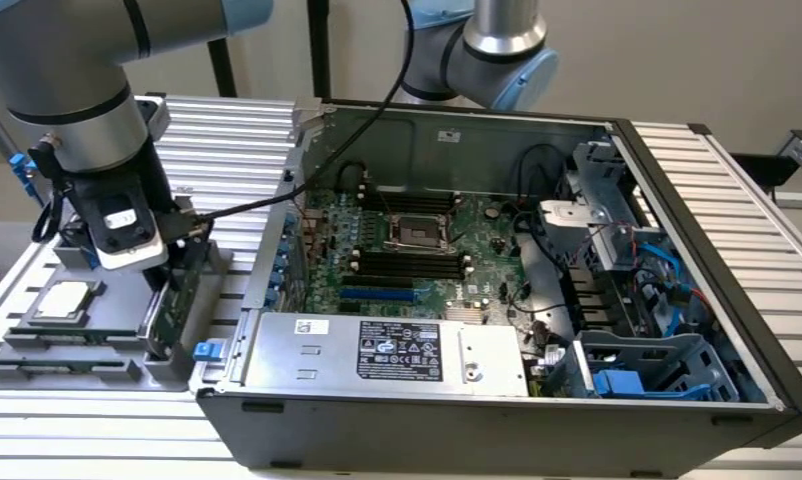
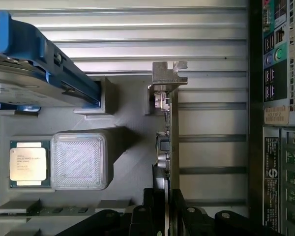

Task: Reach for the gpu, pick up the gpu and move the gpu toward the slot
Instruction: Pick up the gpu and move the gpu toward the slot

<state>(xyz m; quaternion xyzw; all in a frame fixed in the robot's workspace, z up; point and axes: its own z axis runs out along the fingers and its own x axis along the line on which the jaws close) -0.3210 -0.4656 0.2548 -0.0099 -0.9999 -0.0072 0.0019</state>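
Nearest, at the exterior view's left, a grey holder (image 1: 108, 372) sits on the slatted table (image 1: 728, 200) just beside the open case (image 1: 508, 425). One processor (image 1: 65, 300) lies flat in it. Next to that the one gpu (image 1: 174, 305) stands on edge in its groove, its silver bracket (image 2: 168, 73) at the end away from the claw.

The claw (image 2: 168, 217) is down over the gpu, straddling the card. One dark finger (image 2: 155, 216) lies against each face, and no gap shows on either side. The claw is narrowed to the card's thickness and grips it, while the gpu is seated in the holder.

The arm (image 1: 74, 90) drops almost straight down onto this spot, with its thick grey wrist upright and the tool pointing at the holder. Past the claw, one hard drive (image 2: 34, 73) with blue rails rests in the holder. Farther off, a second arm joint (image 1: 488, 45) rises behind the case, above the motherboard (image 1: 415, 250).
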